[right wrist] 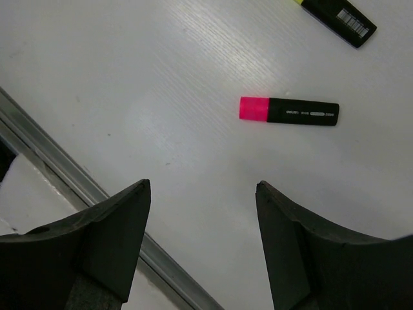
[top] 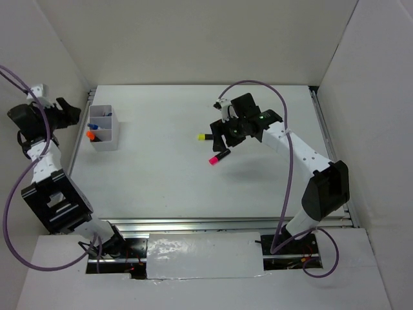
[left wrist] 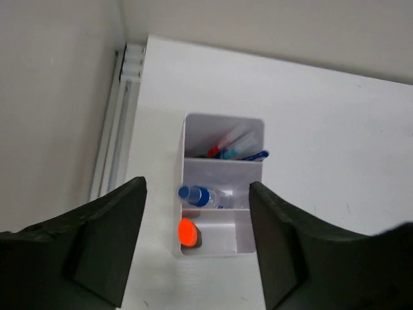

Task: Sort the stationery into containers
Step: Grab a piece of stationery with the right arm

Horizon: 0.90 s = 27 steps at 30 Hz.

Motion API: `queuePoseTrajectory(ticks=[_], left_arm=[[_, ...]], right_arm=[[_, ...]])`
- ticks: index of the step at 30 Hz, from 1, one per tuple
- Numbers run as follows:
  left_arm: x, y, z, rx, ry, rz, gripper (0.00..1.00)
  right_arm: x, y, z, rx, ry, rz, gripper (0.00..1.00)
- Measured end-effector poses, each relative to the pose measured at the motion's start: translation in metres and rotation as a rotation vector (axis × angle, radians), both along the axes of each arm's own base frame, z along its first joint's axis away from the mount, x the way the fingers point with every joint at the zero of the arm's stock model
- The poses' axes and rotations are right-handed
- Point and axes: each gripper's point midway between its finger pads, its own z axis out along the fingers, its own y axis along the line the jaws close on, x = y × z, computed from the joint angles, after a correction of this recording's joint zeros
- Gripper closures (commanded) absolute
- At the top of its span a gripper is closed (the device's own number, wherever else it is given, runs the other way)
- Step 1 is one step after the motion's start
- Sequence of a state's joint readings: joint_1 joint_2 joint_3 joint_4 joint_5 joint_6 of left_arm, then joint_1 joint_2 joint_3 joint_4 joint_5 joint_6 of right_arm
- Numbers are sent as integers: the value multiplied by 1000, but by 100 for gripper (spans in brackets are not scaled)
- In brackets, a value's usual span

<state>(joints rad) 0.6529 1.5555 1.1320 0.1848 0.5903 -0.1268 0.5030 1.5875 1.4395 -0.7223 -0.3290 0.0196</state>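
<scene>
The white compartment box (top: pixel 110 143) stands at the table's far left. In the left wrist view the box (left wrist: pixel 248 231) holds an orange-capped highlighter (left wrist: pixel 187 232), a clear blue-capped bottle (left wrist: pixel 203 196) and red and blue pens (left wrist: pixel 235 148), each kind in its own compartment. My left gripper (left wrist: pixel 197 184) is open and empty above the box; in the top view it (top: pixel 76 111) is just left of it. A pink-capped highlighter (right wrist: pixel 290 110) and a yellow-capped highlighter (right wrist: pixel 339 16) lie on the table. My right gripper (right wrist: pixel 202 184) is open and empty above the table, short of the pink one (top: pixel 219 156).
A metal rail (right wrist: pixel 77 187) runs along the table's edge near the right gripper. White enclosure walls stand close to the box on the left (left wrist: pixel 51 116) and at the back. The yellow highlighter (top: pixel 205 136) lies beside the right gripper (top: pixel 222 141).
</scene>
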Motion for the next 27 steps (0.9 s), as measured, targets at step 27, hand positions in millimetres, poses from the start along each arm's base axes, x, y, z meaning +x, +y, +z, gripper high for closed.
queuePoseTrajectory(ticks=[27], left_arm=[[-88, -212, 15, 224, -2, -958, 16]], right_arm=[[63, -43, -149, -557, -292, 913, 26]])
